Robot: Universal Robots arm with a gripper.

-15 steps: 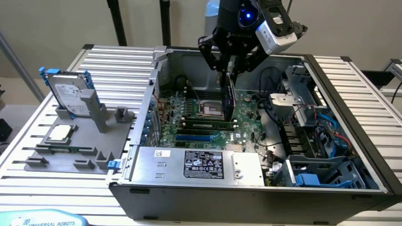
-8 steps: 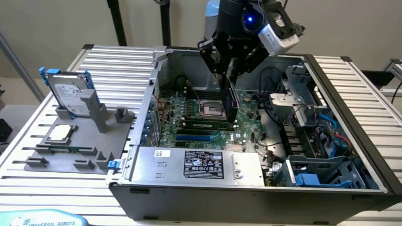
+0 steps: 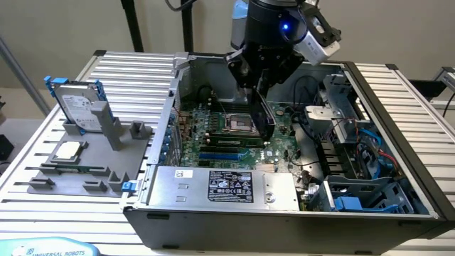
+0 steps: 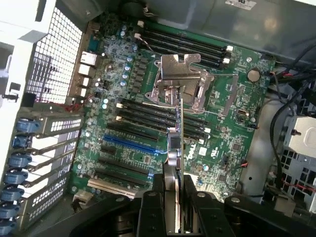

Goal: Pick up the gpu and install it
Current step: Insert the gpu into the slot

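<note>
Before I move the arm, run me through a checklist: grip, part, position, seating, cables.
1. Grip: ok. The hand is shut on the gpu, held edge-on.
2. Right part: ok. The hard drive and processor chip sit on the gray tray.
3. Position: ok. The gpu hangs inside the open case, over the motherboard.
4. Seated in a slot: no; it hangs clear of the slots.
5. Cables: ok. The blue cable lies toward the exterior view's right, apart from the gpu.
</note>
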